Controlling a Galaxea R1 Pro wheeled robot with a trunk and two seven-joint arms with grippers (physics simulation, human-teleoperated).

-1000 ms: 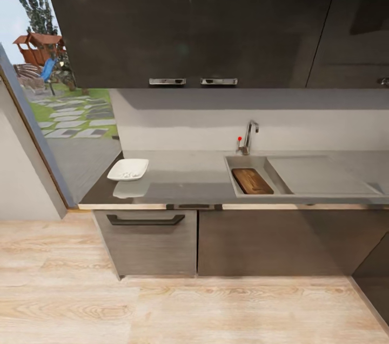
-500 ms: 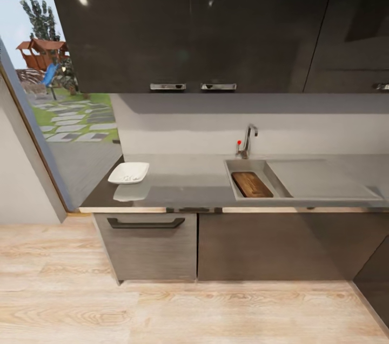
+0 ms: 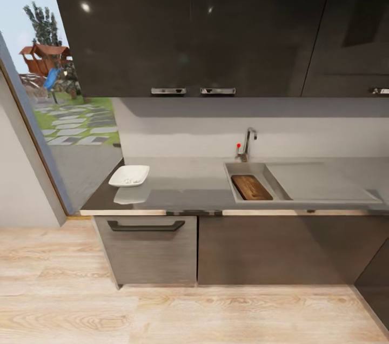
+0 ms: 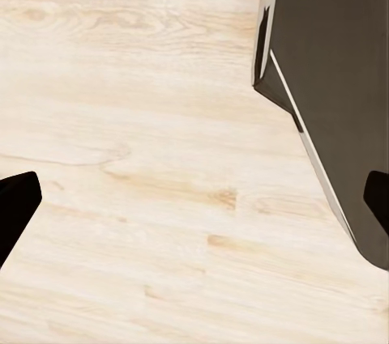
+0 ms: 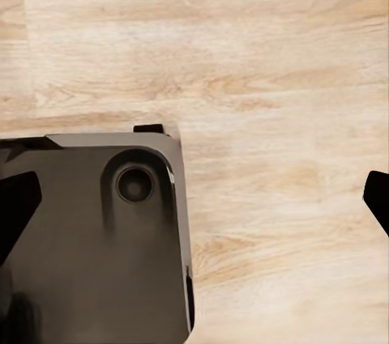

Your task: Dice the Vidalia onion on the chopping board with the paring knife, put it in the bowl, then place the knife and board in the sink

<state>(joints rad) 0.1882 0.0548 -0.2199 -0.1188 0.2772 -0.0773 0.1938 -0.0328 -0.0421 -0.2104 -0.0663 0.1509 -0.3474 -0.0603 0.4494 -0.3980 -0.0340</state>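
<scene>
Grey countertop (image 3: 189, 184), white bowl (image 3: 129, 175) at its left end, recessed sink (image 3: 281, 184)

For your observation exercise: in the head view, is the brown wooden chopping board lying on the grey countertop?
No, the brown wooden chopping board lies inside the grey recessed sink.

No legible text, labels, brands or numbers (cabinets (image 3: 189, 25), sink (image 3: 254, 184) and bowl (image 3: 129, 175) are unmarked).

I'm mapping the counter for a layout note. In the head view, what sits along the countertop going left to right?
bowl → tap with its red knob → chopping board in the sink basin → flat drainboard
</scene>
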